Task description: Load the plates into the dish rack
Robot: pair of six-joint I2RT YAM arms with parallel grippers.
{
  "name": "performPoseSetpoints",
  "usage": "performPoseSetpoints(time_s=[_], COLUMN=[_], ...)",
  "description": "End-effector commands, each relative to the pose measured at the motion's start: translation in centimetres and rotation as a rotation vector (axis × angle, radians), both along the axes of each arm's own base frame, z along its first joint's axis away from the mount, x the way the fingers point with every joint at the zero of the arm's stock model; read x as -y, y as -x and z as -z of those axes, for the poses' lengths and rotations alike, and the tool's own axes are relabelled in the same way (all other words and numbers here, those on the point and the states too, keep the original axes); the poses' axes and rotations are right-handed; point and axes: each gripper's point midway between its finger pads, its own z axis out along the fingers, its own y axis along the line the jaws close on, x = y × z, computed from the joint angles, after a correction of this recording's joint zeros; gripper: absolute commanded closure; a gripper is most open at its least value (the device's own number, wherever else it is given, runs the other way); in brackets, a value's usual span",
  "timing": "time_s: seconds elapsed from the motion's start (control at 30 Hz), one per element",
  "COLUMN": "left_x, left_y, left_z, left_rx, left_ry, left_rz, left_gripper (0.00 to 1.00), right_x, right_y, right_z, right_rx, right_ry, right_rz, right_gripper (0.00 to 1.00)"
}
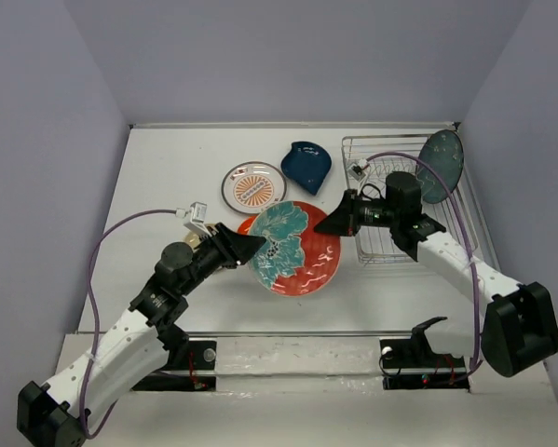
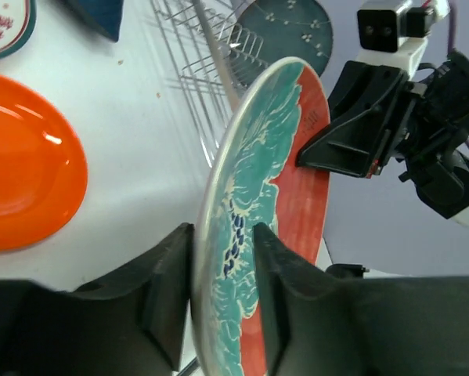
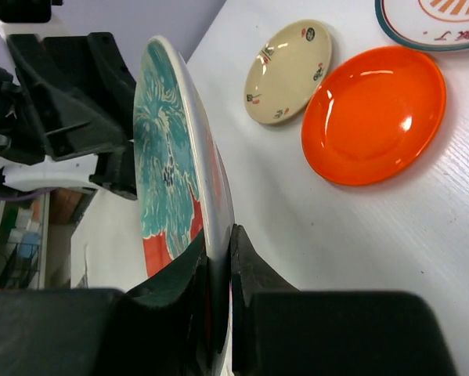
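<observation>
Two tools, one large teal-and-red plate (image 1: 288, 250).
Right tool (image 1: 336, 222) pinches its rim; left tool (image 1: 251, 247) straddles it, grip unclear; dish rack (image 1: 376, 250) lies right, nearer right arm.

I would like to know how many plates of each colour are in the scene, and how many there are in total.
dark teal plate: 1
white plate with orange sunburst: 1
dark blue irregular plate: 1
small cream plate: 1
plain orange plate: 1
large teal-and-red plate: 1
Total: 6
</observation>
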Motion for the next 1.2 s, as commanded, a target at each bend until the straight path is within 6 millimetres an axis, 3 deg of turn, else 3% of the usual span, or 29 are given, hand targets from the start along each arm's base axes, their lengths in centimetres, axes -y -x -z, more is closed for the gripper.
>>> performPoseSetpoints(time_s=[0.0, 0.03, 0.07, 0.1, 0.23, 0.3, 0.33, 0.37, 0.4, 0.43, 0.47, 0.5, 0.53, 0.63, 0.7, 0.73, 0.77, 0.9, 1.17], left_x=[0.6, 0.5, 0.3, 0.0, -1.9, -3.1, -3.6, -3.9, -4.5, -5.1, -5.3, -5.6, -5.8, -6.6, -6.9, -7.0, -7.0, -6.9, -6.8], left_y=[0.9, 0.6, 0.7, 0.3, -0.2, -0.3, -0.3, -0.4, -0.5, -0.8, -0.9, -0.9, -1.1, -1.1, -0.9, -0.7, -0.6, 0.1, 0.8], left_z=[-12.0, -11.5, -12.8, -12.8, -12.3, -12.8, -12.2, -11.8, -11.1, -10.9, -9.7, -9.4, -7.9, -7.2, -7.6, -7.7, -7.8, -8.3, -8.7], left_rx=[0.316, 0.317, 0.345, 0.347, 0.347, 0.385, 0.373, 0.373, 0.373, 0.375, 0.355, 0.358, 0.343, 0.332, 0.354, 0.362, 0.366, 0.39, 0.409], left_ry=[0.161, 0.103, 0.086, 0.046, -0.137, -0.2, -0.24, -0.268, -0.312, -0.327, -0.356, -0.363, -0.39, -0.426, -0.417, -0.418, -0.414, -0.39, -0.367], left_rz=[0.062, 0.057, 0.051, 0.03, -0.037, -0.083, -0.092, -0.103, -0.122, -0.152, -0.158, -0.171, -0.174, -0.2, -0.207, -0.207, -0.204, -0.187, -0.166], left_gripper=[0.32, 0.24, 0.17, 0.01, 0.01, 0.01, 0.01, 0.01, 0.01, 0.01, 0.01, 0.01, 0.01, 0.01, 0.01, 0.01, 0.01, 0.01, 0.01], right_x=[-0.5, 0.0, 0.4, 1.2, 5.9, 9.5, 12.3, 13.1, 16.4, 16.5, 20.0, 21.6, 24.7, 28.7, 29.9, 30.9, 31.2, 32.2, 33.6], right_y=[0.3, -0.6, -1.6, -2.3, -7.2, -9.4, -11.2, -11.6, -13.2, -13.1, -14.6, -15.1, -15.8, -16.3, -16.7, -16.7, -17.1, -20.0, -21.0], right_z=[-4.5, -5.0, -6.0, -7.1, -10.8, -13.6, -13.9, -14.7, -16.1, -17.4, -16.9, -17.3, -17.9, -19.4, -20.5, -22.6, -23.0, -22.2, -19.0], right_rx=[0.108, 0.126, 0.142, 0.165, 0.232, 0.292, 0.301, 0.322, 0.358, 0.409, 0.433, 0.456, 0.492, 0.56, 0.617, 0.69, 0.716, 0.793, 0.83], right_ry=[-0.064, -0.059, -0.062, -0.067, -0.061, -0.058, -0.024, -0.013, 0.024, 0.033, 0.151, 0.197, 0.292, 0.422, 0.47, 0.505, 0.543, 0.76, 0.934], right_rz=[0.001, 0.046, 0.095, 0.144, 0.416, 0.563, 0.7, 0.751, 0.92, 0.919, 1.095, 1.176, 1.323, 1.51, 1.564, 1.61, 1.61, 1.537, 1.416], right_gripper=[0.93, 0.93, 0.93, 0.93, 0.93, 0.93, 0.93, 0.93, 0.93, 0.93, 0.93, 0.93, 0.93, 0.93, 0.93, 0.93, 0.93, 0.93, 0.93])
